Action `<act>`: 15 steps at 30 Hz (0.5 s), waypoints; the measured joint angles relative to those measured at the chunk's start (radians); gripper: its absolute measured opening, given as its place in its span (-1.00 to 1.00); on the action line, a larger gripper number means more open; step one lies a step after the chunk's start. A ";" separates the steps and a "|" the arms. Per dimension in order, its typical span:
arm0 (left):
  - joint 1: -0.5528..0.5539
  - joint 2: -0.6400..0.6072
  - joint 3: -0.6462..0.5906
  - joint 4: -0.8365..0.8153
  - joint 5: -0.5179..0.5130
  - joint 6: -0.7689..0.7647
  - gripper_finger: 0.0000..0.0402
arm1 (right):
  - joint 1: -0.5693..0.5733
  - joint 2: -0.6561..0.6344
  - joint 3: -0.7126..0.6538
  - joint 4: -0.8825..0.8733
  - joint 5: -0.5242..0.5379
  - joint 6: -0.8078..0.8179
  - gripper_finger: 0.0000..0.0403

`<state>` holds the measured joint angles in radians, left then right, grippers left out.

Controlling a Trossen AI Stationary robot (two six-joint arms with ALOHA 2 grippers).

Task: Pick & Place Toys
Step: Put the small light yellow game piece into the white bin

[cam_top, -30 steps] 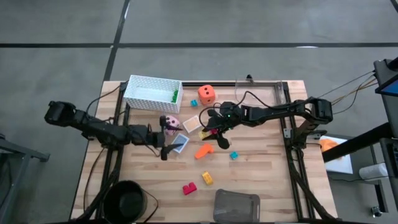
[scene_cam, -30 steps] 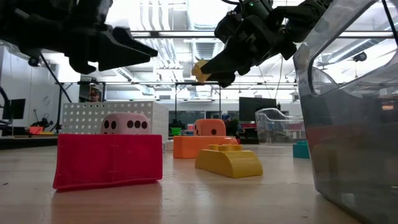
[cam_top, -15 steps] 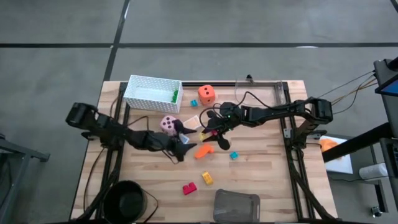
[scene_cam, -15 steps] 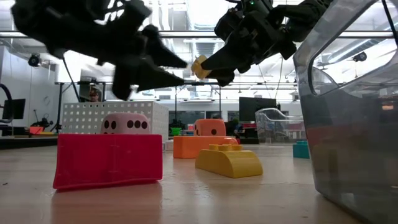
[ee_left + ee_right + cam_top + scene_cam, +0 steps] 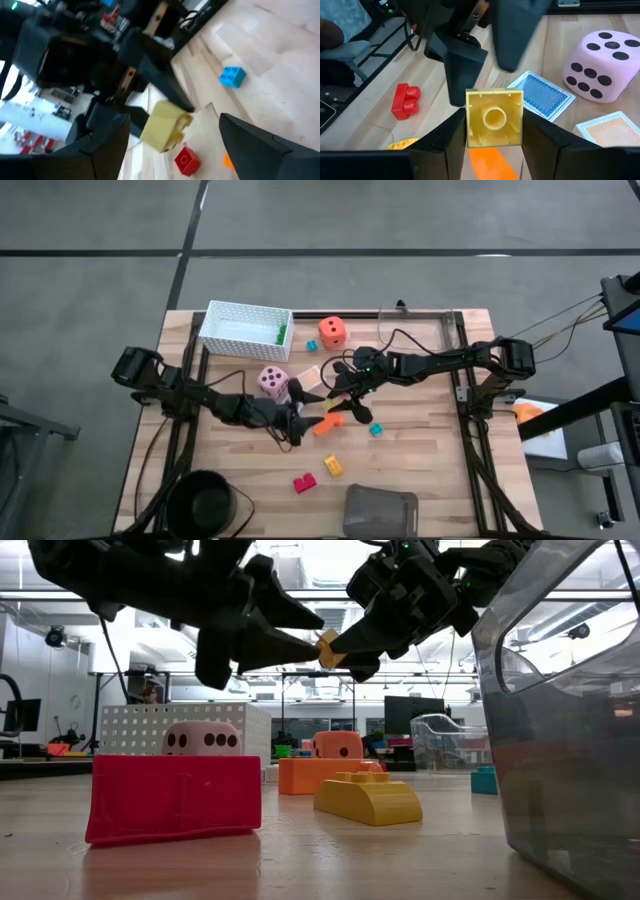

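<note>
My right gripper is shut on a small yellow brick, held above the middle of the table. My left gripper is open and points at that brick; its two fingers stand close on either side of it in the low view. I cannot tell whether they touch it. A pink die, a blue card, a peach card and an orange brick lie on the table beneath. A red brick, a second yellow brick and a teal brick lie nearer the front. My right gripper pinches the yellow brick by two opposite sides between its two fingers. The fingers come from the table's right, slanting down. The brick is lifted clear of the table, its hollow underside turned toward the wrist camera.
A white perforated basket stands at the far left, with an orange die and a small teal brick beside it. A grey tray and a black bowl stand at the near edge.
My left gripper has moved toward the table's right, from beside the pink die and over the blue card to the brick held by my right gripper. It has turned so that its open fingers point at the brick. The right gripper and brick have stayed put.
</note>
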<state>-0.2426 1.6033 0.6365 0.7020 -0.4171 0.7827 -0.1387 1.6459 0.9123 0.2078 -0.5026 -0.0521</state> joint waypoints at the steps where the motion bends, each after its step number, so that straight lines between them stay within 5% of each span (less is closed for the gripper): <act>1: -0.003 0.003 0.000 0.001 0.007 0.009 0.46 | 0.000 0.000 0.000 0.000 0.000 0.000 -0.23; 7: 0.000 0.052 0.044 0.002 0.016 0.026 0.23 | 0.001 0.000 0.000 0.000 0.000 0.000 -0.33; 15: 0.011 0.098 0.105 -0.082 -0.045 0.029 0.19 | 0.015 0.000 -0.001 -0.002 0.000 0.000 -0.14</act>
<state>-0.2312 1.7016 0.7410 0.6202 -0.4624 0.8120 -0.1240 1.6459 0.9112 0.2062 -0.5026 -0.0521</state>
